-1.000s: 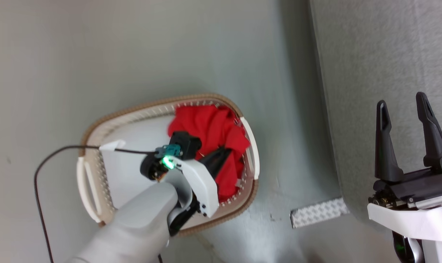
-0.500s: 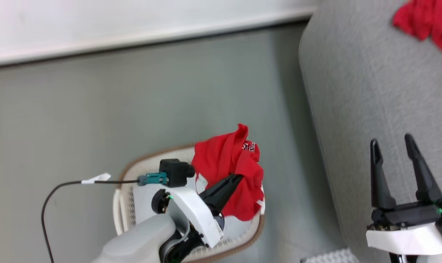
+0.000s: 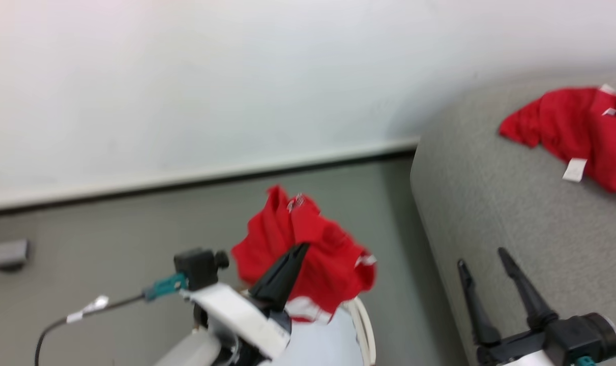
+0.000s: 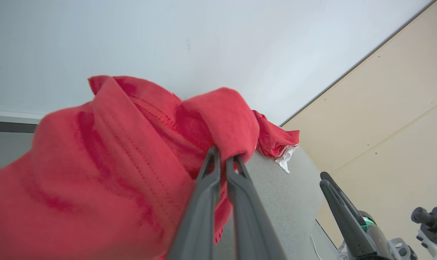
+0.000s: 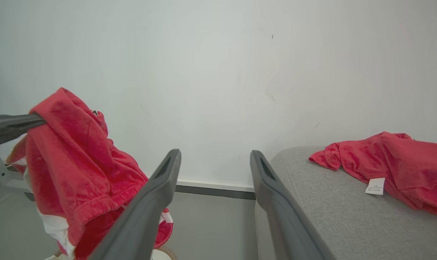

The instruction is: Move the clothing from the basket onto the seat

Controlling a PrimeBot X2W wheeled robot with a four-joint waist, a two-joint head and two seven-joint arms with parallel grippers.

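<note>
I find the seat (image 3: 491, 213) at right, a second red jersey (image 3: 582, 127) lying on it. The clothing (image 3: 308, 254) hangs above the basket (image 3: 367, 330), clear of the seat, a fold pinched in my left gripper (image 4: 225, 156), fingers closed. My right gripper (image 3: 480, 256) gapes wide, empty.

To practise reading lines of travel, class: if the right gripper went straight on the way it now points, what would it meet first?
Probably the white wall. The open right gripper aims between the held clothing and the seat corner, though depth is unclear.
</note>
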